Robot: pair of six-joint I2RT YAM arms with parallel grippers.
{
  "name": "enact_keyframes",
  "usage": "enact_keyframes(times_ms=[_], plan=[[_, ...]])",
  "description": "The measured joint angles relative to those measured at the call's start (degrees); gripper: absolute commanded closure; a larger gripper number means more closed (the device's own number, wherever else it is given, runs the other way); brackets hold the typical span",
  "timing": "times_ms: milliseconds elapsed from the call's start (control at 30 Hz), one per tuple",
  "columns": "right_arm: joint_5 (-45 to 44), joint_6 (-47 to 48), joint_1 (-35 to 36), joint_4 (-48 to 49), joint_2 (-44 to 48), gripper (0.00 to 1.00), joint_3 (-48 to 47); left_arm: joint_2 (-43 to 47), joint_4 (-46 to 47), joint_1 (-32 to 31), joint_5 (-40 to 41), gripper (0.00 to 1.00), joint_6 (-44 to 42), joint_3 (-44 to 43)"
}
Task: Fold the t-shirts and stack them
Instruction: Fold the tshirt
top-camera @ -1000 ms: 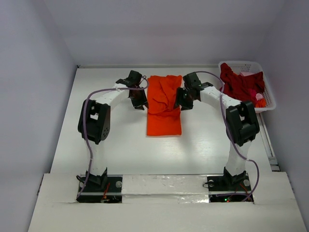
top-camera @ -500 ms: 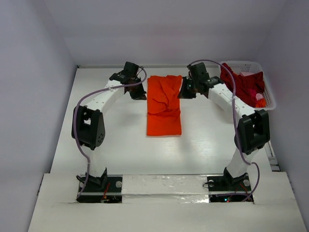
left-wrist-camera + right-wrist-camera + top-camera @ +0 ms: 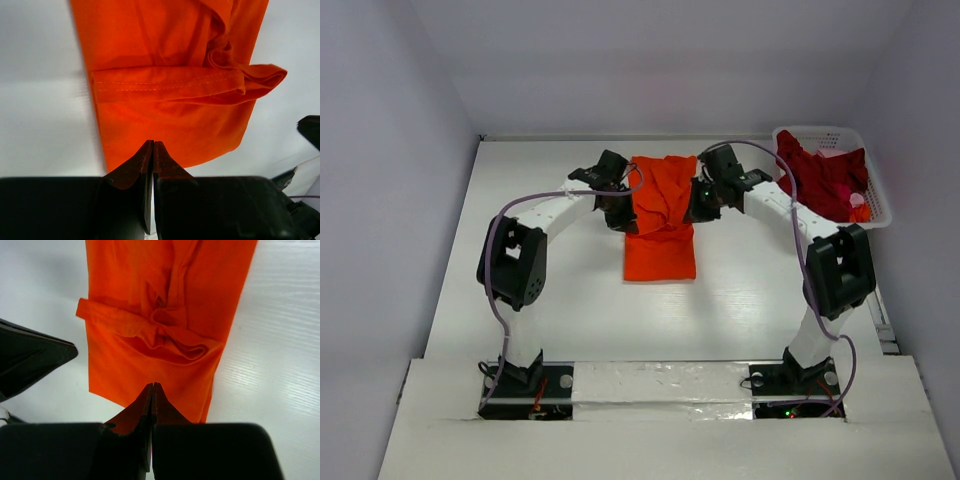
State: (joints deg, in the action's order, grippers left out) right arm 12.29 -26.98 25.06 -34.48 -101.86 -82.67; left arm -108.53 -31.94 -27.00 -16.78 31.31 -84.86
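Arms swung back in to orange shirt (image 3: pixel 660 215); L claw (image 3: pixel 152 145) & R claw (image 3: pixel 152 386) pressed together. Shirt part-folded; red shirts (image 3: pixel 815 175) in far-right basket (image 3: pixel 820 129).

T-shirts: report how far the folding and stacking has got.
Done: the orange shirt lies folded into a narrow strip on the table. In hand: left gripper and right gripper are shut at its side edges; whether they pinch cloth is unclear. Left: finishing that fold, and the red shirts in the basket, none stacked yet.
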Motion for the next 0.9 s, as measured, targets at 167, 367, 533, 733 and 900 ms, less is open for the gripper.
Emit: enact_keyframes(times_ms=[167,367,533,733,900], plan=[[0.48,0.00,2.82,0.15,-1.42,1.00,0.46,-0.70,1.44,-1.86,-0.17,1.00,0.07,1.57],[1.88,0.00,3.76,0.42,-5.25,1.00,0.66,-3.19,2.97,-2.38,-0.07,1.00,0.07,2.69],[1.92,0.02,3.76,0.22,-8.87,1.00,-0.17,-5.77,3.96,-2.38,0.42,1.00,0.17,2.64],[1.88,0.24,3.76,0.15,-11.23,1.00,-3.21,-9.60,4.04,-1.75,0.48,1.00,0.92,0.44],[1.66,0.70,3.76,0.07,-14.19,1.00,-6.95,-11.50,3.80,-1.07,0.98,1.00,1.07,-4.31]])
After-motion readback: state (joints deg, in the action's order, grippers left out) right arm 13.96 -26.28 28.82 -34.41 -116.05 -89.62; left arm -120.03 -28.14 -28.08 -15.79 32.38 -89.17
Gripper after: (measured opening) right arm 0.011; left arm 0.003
